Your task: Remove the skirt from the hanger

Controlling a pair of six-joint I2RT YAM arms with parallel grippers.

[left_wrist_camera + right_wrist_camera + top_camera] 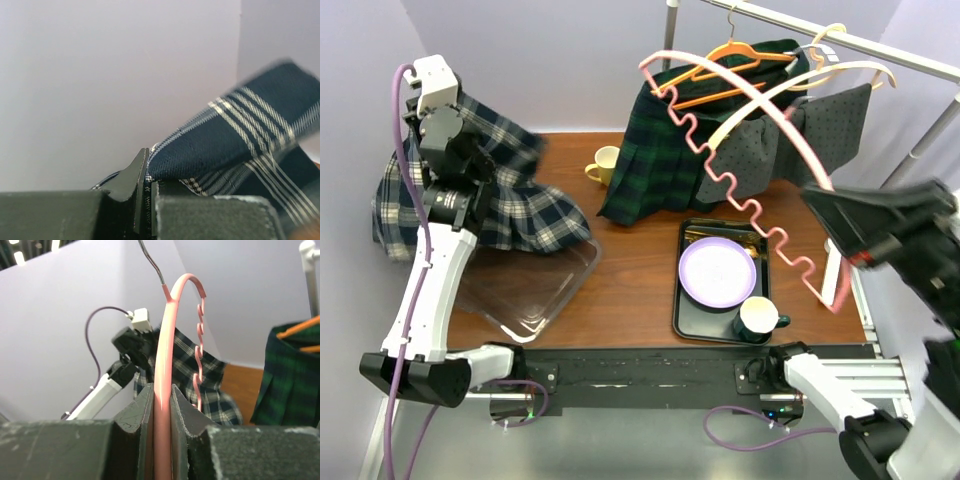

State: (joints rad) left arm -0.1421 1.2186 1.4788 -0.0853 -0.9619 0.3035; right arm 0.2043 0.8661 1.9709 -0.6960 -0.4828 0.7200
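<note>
A navy and white plaid skirt (510,200) hangs from my left gripper (450,150) at the far left, its lower part draped over the table's left side. In the left wrist view my left gripper (146,172) is shut on the skirt's (235,135) edge. My right gripper (840,240) is shut on a pink hanger (740,130) and holds it bare in the air over the right side. In the right wrist view the pink hanger (167,365) runs up between the shut fingers of my right gripper (162,405), with the skirt (210,375) behind it.
A clear plastic bin (525,285) lies front left. A black tray (692,310) holds a purple plate (717,272) and a dark mug (758,318). A yellow mug (605,163) stands at the back. A green plaid skirt (660,160) and a grey garment (790,140) hang on a rail (840,35).
</note>
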